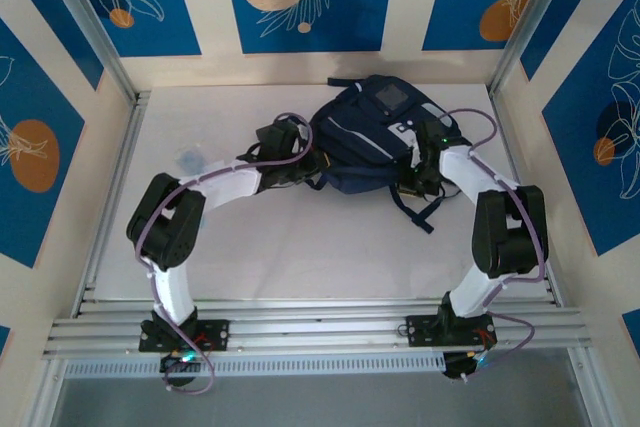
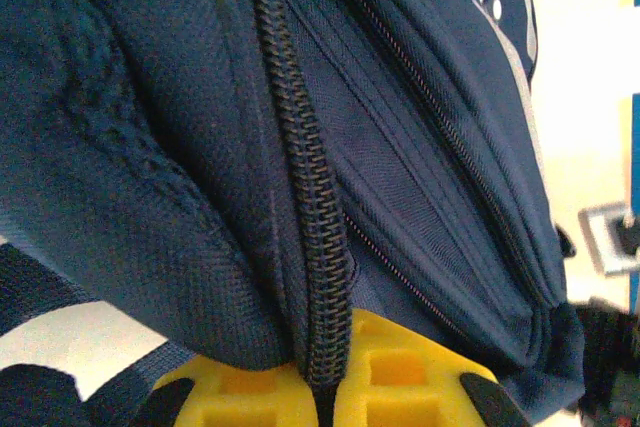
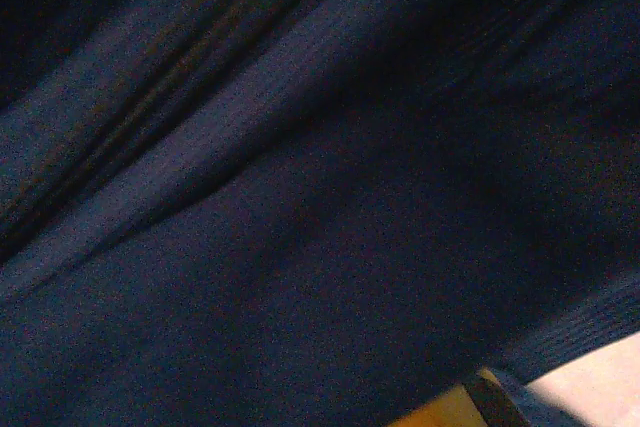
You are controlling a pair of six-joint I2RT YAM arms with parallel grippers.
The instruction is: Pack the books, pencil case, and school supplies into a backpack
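Backpack (image 1: 365, 137) is lying on the table (image 1: 300, 267), toward the far edge and a little right of centre. Its front is facing up, with a pale patch (image 1: 390, 99) sitting at the end nearest the far edge. A dark strap (image 1: 418, 209) is trailing off the near right corner onto bare table.

Left gripper (image 1: 308, 165) is sitting against the backpack's left side. In the left wrist view its yellow fingers (image 2: 400, 382) are pressing together on the backpack (image 2: 430, 147). The zipper (image 2: 300, 197) is running down the navy fabric and disappearing between them, so the jaws are pinching the bag along that zipper line.

Right gripper (image 1: 415, 175) is sitting against the backpack's right side, just above the strap. Its jaws are pressing together. In the right wrist view dark fabric (image 3: 300, 247) is lying close against the camera, with a sliver of yellow finger (image 3: 440, 413) showing at the bottom edge. Cannot tell whether any fabric is caught between those jaws.

Pad (image 1: 190, 159), light blue, is lying flat toward the table's left edge, well apart from the backpack.

Both arms are arching in from the near edge, one to each side of the bag.
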